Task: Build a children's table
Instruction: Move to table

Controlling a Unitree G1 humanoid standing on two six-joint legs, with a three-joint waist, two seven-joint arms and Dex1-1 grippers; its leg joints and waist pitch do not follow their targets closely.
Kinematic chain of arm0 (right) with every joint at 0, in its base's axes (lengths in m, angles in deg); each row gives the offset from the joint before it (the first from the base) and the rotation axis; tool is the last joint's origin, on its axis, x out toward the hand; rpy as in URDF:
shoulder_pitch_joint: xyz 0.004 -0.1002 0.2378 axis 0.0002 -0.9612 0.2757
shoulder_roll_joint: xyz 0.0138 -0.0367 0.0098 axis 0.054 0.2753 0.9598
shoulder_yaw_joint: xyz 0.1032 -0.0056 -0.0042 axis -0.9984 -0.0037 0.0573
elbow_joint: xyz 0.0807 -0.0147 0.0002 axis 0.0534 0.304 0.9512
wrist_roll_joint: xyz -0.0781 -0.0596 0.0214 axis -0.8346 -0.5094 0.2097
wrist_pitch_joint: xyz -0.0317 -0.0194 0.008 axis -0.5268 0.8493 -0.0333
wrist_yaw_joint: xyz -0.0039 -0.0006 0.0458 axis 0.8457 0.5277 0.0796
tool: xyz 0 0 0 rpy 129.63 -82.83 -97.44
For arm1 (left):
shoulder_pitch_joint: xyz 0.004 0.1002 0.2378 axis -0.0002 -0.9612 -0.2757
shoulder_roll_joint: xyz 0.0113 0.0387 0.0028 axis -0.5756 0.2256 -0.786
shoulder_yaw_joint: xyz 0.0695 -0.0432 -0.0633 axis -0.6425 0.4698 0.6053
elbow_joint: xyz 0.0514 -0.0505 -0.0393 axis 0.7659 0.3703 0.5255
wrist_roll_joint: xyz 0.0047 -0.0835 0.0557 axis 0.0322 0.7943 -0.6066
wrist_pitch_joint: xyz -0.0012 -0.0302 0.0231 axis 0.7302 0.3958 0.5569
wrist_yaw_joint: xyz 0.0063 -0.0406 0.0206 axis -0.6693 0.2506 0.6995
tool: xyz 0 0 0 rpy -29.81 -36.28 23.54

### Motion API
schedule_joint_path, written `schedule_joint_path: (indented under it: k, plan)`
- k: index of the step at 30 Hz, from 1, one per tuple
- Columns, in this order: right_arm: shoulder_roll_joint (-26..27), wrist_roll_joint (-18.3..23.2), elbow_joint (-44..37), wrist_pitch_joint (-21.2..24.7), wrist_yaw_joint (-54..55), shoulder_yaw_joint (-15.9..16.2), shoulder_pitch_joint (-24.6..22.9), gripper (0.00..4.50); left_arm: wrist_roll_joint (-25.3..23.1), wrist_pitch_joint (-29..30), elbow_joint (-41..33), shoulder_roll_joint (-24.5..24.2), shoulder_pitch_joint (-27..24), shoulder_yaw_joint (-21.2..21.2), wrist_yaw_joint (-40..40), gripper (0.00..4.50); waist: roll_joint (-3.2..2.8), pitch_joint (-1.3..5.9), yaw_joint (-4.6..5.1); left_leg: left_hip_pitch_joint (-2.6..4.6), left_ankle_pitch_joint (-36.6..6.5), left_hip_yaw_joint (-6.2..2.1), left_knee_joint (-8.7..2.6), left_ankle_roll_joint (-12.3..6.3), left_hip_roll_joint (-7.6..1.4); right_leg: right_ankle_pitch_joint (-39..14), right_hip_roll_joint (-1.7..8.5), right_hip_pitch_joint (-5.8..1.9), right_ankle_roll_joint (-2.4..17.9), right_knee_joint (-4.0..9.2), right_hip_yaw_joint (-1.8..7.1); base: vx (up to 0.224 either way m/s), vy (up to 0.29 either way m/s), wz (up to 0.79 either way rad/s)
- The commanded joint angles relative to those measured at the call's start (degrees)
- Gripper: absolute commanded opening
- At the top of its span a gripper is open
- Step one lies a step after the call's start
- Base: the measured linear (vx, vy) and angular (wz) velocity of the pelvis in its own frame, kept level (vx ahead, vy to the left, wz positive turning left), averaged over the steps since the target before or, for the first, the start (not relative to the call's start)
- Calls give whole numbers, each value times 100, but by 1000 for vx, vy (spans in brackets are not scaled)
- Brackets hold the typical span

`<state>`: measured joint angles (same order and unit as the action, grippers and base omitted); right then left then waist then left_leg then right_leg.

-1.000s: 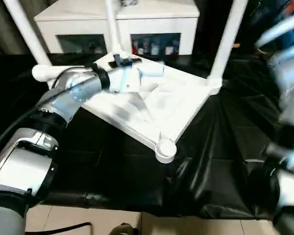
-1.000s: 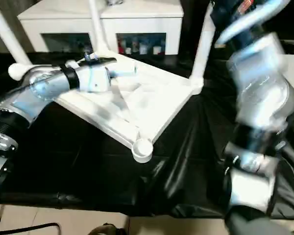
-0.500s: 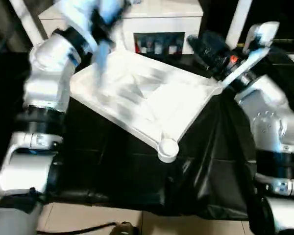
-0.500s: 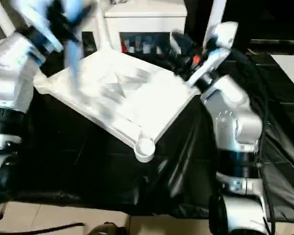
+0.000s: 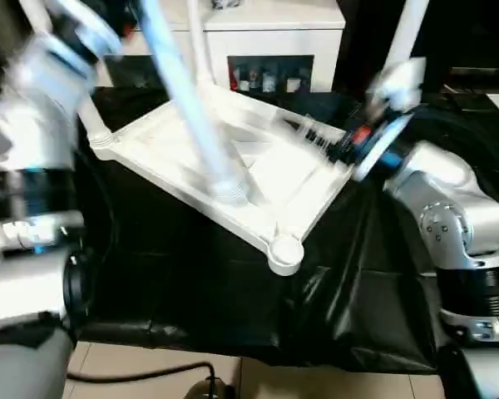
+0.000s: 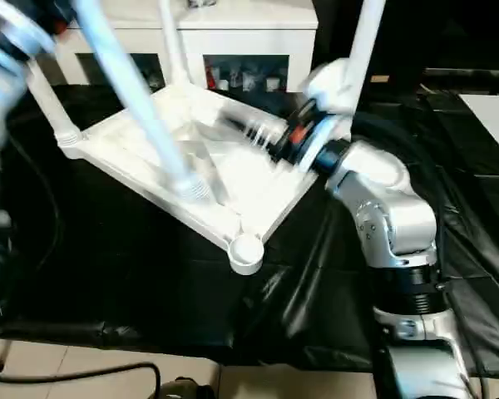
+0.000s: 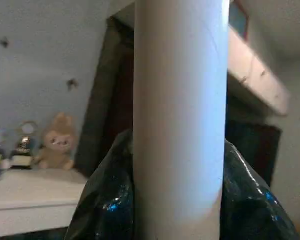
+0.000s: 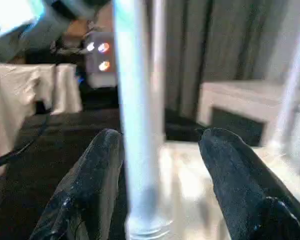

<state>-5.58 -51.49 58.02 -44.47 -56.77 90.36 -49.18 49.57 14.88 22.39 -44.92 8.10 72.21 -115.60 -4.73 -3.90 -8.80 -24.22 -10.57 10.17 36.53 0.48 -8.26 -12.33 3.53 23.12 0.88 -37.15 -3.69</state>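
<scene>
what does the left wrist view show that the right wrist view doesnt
Left wrist view alone: a plush toy on a white shelf, and the left gripper's fingers closed around the white leg.

Right wrist view alone: the right gripper's fingers standing open, grey curtains, a white cloth, and the tabletop with the leg's lower end held above it.

Both: that same white leg, running up between two black fingers.

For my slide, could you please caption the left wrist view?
Left tool's black fingers clasping a long white tapered tube leg.
</scene>
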Motion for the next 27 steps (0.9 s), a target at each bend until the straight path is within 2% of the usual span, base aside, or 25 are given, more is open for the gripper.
schedule_joint_path:
  k: [1, 3, 4, 6, 7, 9, 15, 16, 18, 19, 21, 24, 27]
  plan:
    - [-182, -5, 41, 238, -495, 380, -116, 304, 508, 511, -171, 34, 115, 230, 123, 150, 43, 521, -13, 194, -634, -235, -365, -224, -488, 33, 592, -279, 1514, 320, 303, 0, 0, 0]
    - [-246, -15, 97, 300, -640, 489, -120, 309, 591, 670, -213, 42, 103, 247, 113, 150, 49, 520, -16, 180, -608, -236, -362, -252, -488, 8, 601, -283, 1496, 330, 307, 0, 0, 0]
    - [-261, -21, 103, 303, -665, 508, -124, 309, 612, 699, -220, 46, 102, 253, 115, 150, 81, 517, -25, 182, -582, -231, -358, -273, -488, -63, 610, -282, 1478, 338, 311, 0, 0, 0]
    - [-320, -118, 178, 274, -727, 625, -106, 342, 756, 902, -269, 68, 99, 305, 158, 150, 71, 520, -22, 177, -572, -233, -357, -274, -492, -134, 609, -281, 1454, 344, 310, 0, 0, 0]
    - [-305, -274, 319, 188, -660, 693, -31, 348, 983, 1112, -304, 113, 103, 379, 211, 150, 76, 522, -18, 189, -561, -235, -361, -229, -499, -200, 601, -269, 1442, 335, 307, 0, 0, 0]
    - [-274, -323, 428, 204, -616, 700, 63, 356, 1054, 1207, -332, 109, 93, 376, 233, 150, 69, 516, -9, 190, -576, -234, -364, -195, -496, -210, 591, -265, 1466, 342, 306, 0, 0, 0]
    - [-290, -259, 678, 352, -784, 711, 428, 363, 1232, 1633, -393, 48, 80, 315, 144, 150, 61, 518, 19, 185, -516, -235, -354, -268, -489, -121, 585, -280, 1438, 338, 308, 0, 0, 0]
    - [-296, -187, 697, 414, -894, 710, 459, 363, 1258, 1684, -398, 57, 87, 314, 123, 150, 42, 520, 14, 189, -526, -234, -350, -269, -491, -105, 582, -278, 1438, 340, 308, 0, 0, 0]
    - [-304, -129, 705, 473, -987, 718, 481, 334, 1271, 1702, -398, 63, 91, 314, 116, 150, 52, 520, 11, 191, -506, -236, -350, -295, -495, -39, 578, -282, 1453, 339, 307, 0, 0, 0]
    - [-298, -118, 718, 493, -1021, 712, 494, 327, 1284, 1715, -408, 65, 90, 314, 131, 150, 34, 528, 2, 194, -499, -240, -349, -294, -500, -13, 581, -282, 1450, 332, 304, 0, 0, 0]
    - [-290, -72, 741, 560, -1097, 705, 510, 321, 1290, 1719, -408, 70, 96, 304, 145, 150, 39, 528, 12, 195, -531, -241, -352, -281, -498, -5, 573, -284, 1445, 331, 300, 0, 0, 0]
    - [-377, -31, 723, 625, -1329, 810, 480, 283, 1300, 1716, -377, 106, 130, 317, 171, 150, 39, 527, 10, 190, -543, -242, -349, -272, -494, -4, 579, -295, 1458, 333, 301, 0, 0, 0]
    - [-399, -81, 713, 652, -1412, 896, 458, 274, 1279, 1718, -375, 126, 141, 306, 177, 150, 25, 537, 11, 189, -490, -245, -342, -285, -498, 93, 578, -295, 1456, 329, 298, 0, 0, 0]
